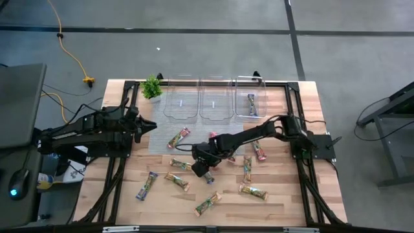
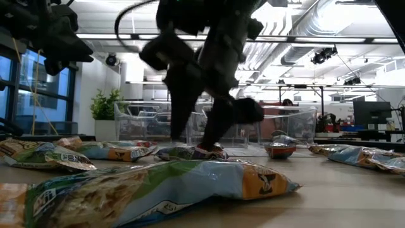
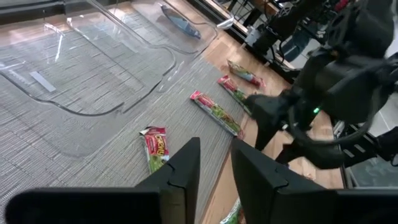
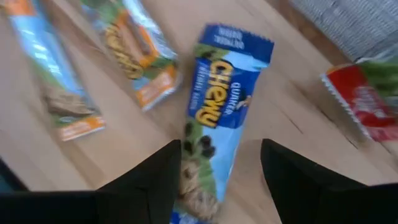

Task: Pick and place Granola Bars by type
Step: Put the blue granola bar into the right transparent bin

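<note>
Three clear plastic bins stood in a row along the far edge of the wooden table, and I will place everything into them. One blue-wrapped granola bar already lay inside the rightmost bin. Just in front of the bins a grey woven mat was spread, with a red-and-green wrapped bar lying on it below the leftmost bin. The other shiny wrapped bars were scattered over the bare wood nearer than the mat, among them a green-and-tan one close to the front edge and a blue-and-purple one well left of it.

The right gripper hung low over the wood some way in front of the middle bin, its two dark fingers spread apart and straddling a blue Chewy bar that lay flat on the table between them, not yet pinched. The left gripper waited above the mat's left edge, beside the leftmost bin, its fingers held slightly apart around nothing. A small green potted plant sat at the bins' left end.
</note>
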You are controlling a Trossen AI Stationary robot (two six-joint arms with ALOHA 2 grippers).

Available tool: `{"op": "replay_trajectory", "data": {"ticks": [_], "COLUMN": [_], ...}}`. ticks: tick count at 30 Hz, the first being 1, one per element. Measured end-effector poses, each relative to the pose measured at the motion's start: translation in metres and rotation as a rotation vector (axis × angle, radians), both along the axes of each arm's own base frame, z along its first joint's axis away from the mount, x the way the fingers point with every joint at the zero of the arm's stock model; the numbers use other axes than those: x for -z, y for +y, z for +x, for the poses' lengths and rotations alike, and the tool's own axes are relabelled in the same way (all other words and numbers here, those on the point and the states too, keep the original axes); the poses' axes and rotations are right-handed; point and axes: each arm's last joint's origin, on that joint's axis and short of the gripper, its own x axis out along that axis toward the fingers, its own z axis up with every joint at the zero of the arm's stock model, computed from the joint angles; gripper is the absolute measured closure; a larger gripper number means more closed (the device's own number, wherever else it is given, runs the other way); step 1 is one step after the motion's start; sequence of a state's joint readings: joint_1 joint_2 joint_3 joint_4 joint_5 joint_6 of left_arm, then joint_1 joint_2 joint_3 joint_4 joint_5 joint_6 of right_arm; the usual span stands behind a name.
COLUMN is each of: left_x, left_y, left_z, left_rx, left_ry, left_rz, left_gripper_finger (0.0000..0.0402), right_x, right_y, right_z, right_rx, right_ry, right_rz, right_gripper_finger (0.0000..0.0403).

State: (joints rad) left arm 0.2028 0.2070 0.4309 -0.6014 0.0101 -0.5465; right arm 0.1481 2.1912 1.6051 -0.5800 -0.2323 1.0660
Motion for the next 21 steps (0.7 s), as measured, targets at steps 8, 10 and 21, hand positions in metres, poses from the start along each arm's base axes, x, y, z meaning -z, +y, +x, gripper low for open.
{"op": "replay_trajectory", "data": {"ticks": [8,10,21], "left_x": [0.0,0.0,0.0], "left_y": [0.0,0.0,0.001], "left_z": [0.0,0.0,0.0], "left_rx": [-0.008,-0.012,-0.023], "left_ry": [0.002,0.002,0.006], "left_rz": [0.003,0.004,0.008], "left_gripper_finger": [0.0291,0.029,0.029], "right_x": [0.013,0.013,0.014], "right_y": [0.008,0.009,0.022], "right_z": [0.006,0.007,0.005], "right_rx": [-0.003,0.004,0.011], "right_ry": [-0.015,-0.017,-0.031], "right_rz": [0.055,0.064,0.011], "right_gripper_finger": [0.0197,0.0197,0.0197]}}
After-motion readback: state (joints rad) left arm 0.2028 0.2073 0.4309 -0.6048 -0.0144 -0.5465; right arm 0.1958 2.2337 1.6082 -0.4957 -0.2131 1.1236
